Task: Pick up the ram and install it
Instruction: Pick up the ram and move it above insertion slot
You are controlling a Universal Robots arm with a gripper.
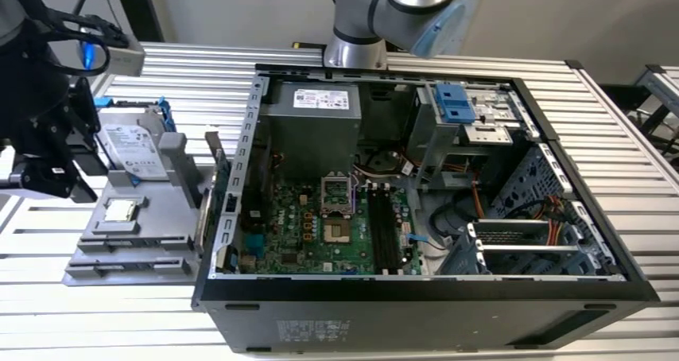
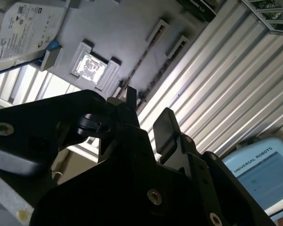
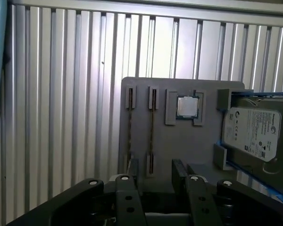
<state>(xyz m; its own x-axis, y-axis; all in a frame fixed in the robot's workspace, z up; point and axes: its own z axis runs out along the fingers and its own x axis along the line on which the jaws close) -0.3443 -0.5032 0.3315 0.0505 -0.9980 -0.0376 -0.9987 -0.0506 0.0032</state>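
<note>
Ram (image 3: 129,132) slotted in tray (image 3: 179,146), first wrist view

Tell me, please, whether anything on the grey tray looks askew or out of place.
Nothing stands out. Both ram sticks stand straight in their slots in the tray, the square chip lies flat in its pocket, and the hard drive sits in its blue frame.

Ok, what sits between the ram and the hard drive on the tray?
The square silver chip, in its own recess of the tray, separates the ram from the hard drive in the first wrist view.
</note>
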